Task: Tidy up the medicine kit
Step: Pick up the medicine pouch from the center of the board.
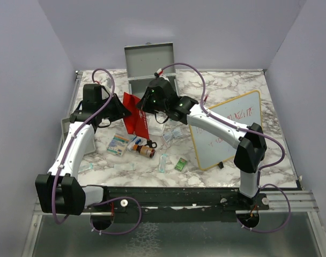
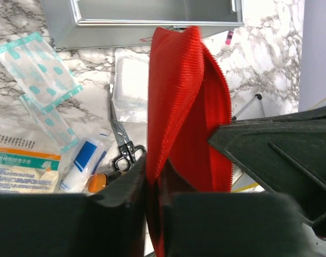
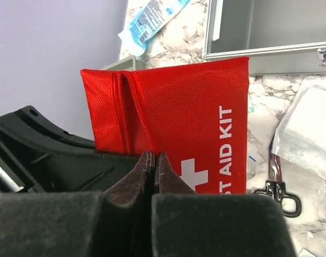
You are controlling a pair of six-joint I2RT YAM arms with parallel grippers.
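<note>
The medicine kit (image 1: 152, 80) is a grey metal box at the back middle of the table, its lid (image 1: 149, 58) standing open. It also shows in the left wrist view (image 2: 152, 13) and in the right wrist view (image 3: 270, 32). A red fabric pouch (image 1: 135, 116) marked "FIRST AID KIT" hangs upright in front of it, between both arms. My left gripper (image 1: 123, 110) is shut on the pouch (image 2: 184, 96), with red fabric pinched between its jaws (image 2: 152, 182). My right gripper (image 3: 154, 156) is shut at the upper edge of the pouch (image 3: 179, 101).
Loose supplies lie below the pouch: scissors (image 2: 120, 140), plaster strips (image 2: 34, 67), a gauze packet (image 2: 130, 80), a teal-and-orange carton (image 1: 118, 143), a brown bottle (image 1: 147, 151) and a green packet (image 1: 180, 164). A wood-framed whiteboard (image 1: 227, 128) lies at right. A grey tray (image 1: 64, 126) sits at left.
</note>
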